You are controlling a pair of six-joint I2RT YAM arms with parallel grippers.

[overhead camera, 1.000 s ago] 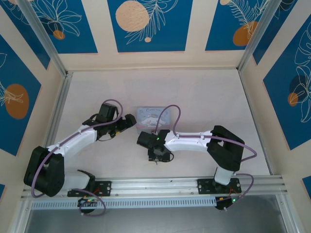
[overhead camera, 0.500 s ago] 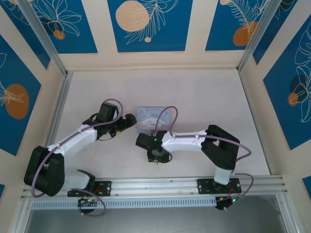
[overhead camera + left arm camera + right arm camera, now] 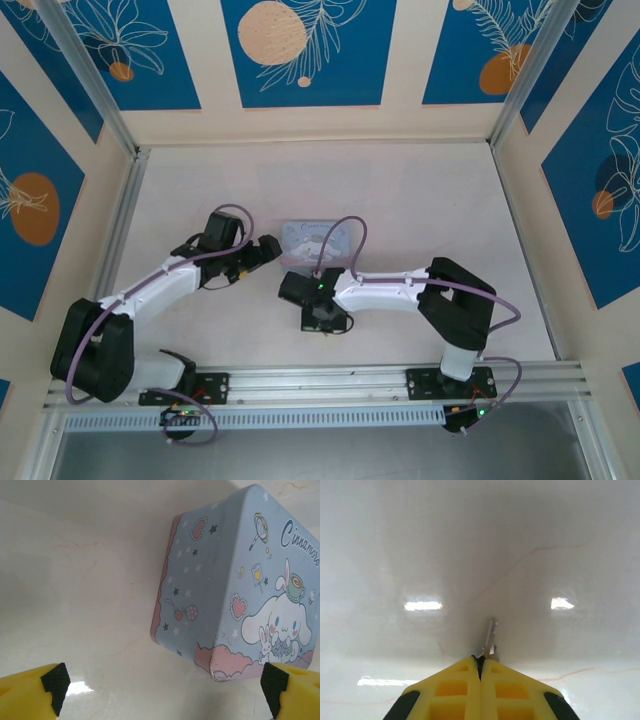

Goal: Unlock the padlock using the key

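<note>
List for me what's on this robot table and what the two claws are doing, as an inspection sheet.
Surface: pale marbled table, glossy, with light reflections.
Job's things: slim metal key sticking out past the right gripper's fingertips, low over the table.
Clutter: light-blue Cinnamoroll tin lying on the table.
Grippers: left gripper open, facing the tin, not touching it; right gripper shut on the key.
Cables: purple cables loop over both arms.
Surroundings: blue wall panels with orange circles and white leaf outlines.
</note>
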